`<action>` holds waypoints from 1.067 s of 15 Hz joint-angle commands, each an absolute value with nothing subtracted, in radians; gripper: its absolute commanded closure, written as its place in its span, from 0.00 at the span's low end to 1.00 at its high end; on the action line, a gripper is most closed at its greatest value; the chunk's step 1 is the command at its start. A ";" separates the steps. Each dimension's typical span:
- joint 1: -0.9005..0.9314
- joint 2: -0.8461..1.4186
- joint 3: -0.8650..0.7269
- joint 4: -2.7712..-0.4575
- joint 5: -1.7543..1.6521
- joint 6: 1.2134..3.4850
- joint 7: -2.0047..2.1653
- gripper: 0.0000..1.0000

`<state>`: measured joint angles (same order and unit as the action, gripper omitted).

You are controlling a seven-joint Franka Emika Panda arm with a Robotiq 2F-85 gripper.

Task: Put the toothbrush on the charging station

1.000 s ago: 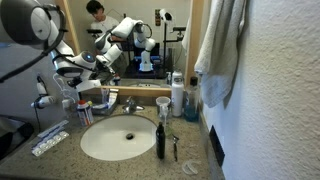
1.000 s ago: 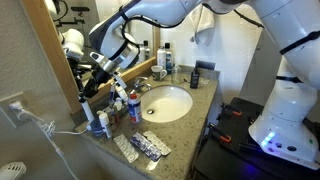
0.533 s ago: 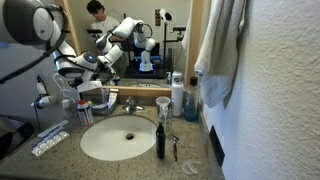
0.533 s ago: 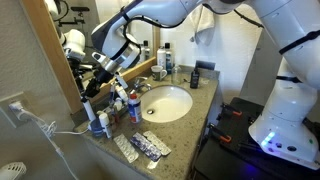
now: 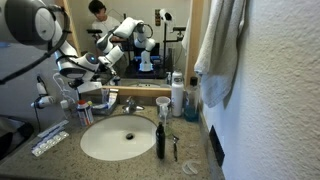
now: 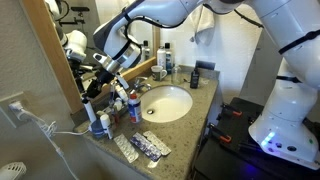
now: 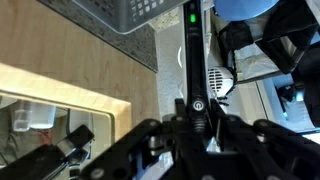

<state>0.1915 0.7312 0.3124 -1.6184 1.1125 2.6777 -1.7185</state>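
Observation:
My gripper (image 7: 197,118) is shut on the toothbrush (image 7: 191,55), a slim black handle with a round power button and a green light near its far end. In both exterior views the gripper (image 5: 88,64) (image 6: 103,69) (image 6: 120,62) hovers above the back corner of the counter, close to the mirror, with the toothbrush sticking out of it. A white ribbed object (image 7: 218,78) lies just beside the handle in the wrist view; I cannot tell whether it is the charging station.
A white sink basin (image 5: 118,138) (image 6: 167,102) fills the counter's middle, with a faucet (image 5: 130,104) behind it. A dark bottle (image 5: 160,140), a white bottle (image 5: 177,98), a cup (image 5: 85,110), a flat tube (image 6: 150,147) and a hanging towel (image 5: 220,50) stand around.

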 commanded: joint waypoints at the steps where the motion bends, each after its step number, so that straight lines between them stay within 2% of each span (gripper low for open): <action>1: 0.162 0.710 0.338 -1.655 1.119 2.642 -1.717 0.93; 6: 0.152 0.711 0.354 -1.657 1.143 2.670 -1.751 0.93; 7: 0.152 0.712 0.355 -1.657 1.145 2.672 -1.754 0.89; 8: 0.152 0.712 0.355 -1.657 1.146 2.671 -1.753 0.49; 10: 0.154 0.711 0.354 -1.659 1.147 2.670 -1.751 0.41; 14: 0.155 0.710 0.359 -1.667 1.148 2.668 -1.748 0.10; 16: 0.155 0.709 0.362 -1.668 1.149 2.668 -1.749 0.01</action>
